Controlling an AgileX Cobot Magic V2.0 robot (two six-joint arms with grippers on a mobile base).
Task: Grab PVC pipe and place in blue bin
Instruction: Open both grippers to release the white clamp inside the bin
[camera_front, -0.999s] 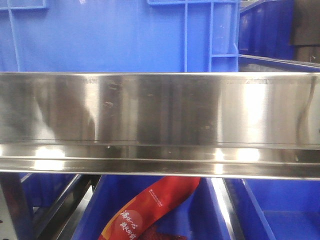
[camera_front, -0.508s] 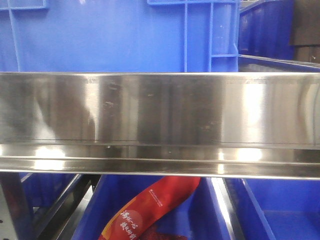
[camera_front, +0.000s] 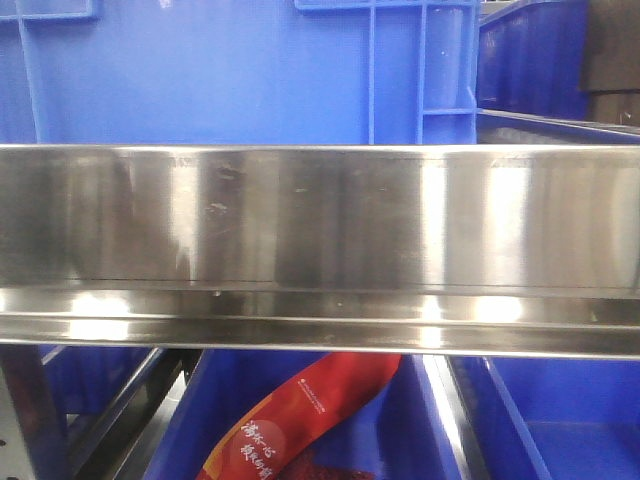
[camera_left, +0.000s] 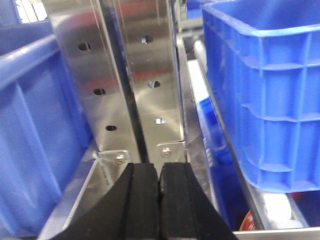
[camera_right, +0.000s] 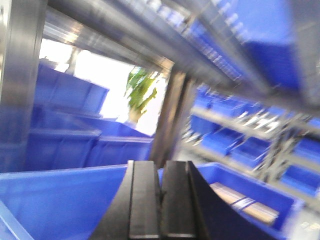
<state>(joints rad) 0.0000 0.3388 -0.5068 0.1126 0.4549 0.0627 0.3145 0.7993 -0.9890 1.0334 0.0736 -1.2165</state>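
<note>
In the front view a steel beam (camera_front: 320, 215) crosses the whole picture. An upper bin (camera_front: 200, 70) stands above it, and below it a red packet (camera_front: 300, 420) lies in a lower bin (camera_front: 390, 440).

In the left wrist view, from the left, there are a bin wall (camera_left: 30, 140), two upright posts (camera_left: 150, 75) with round holes, and a tall bin (camera_left: 265, 100). The left end effector (camera_left: 160, 200) is low in the middle, in front of the posts. Its pads are pressed together and hold nothing.

The right wrist view is blurred. A steel column (camera_right: 20, 75) stands at the left, a plant (camera_right: 140, 90) is far behind, and shelves (camera_right: 240, 140) with bins are at the right. The right end effector (camera_right: 161, 205) is also together and empty, with an open bin (camera_right: 60, 200) behind it.

The pipe is visible in no view. I cannot tell which blue bin is the task's.
</note>
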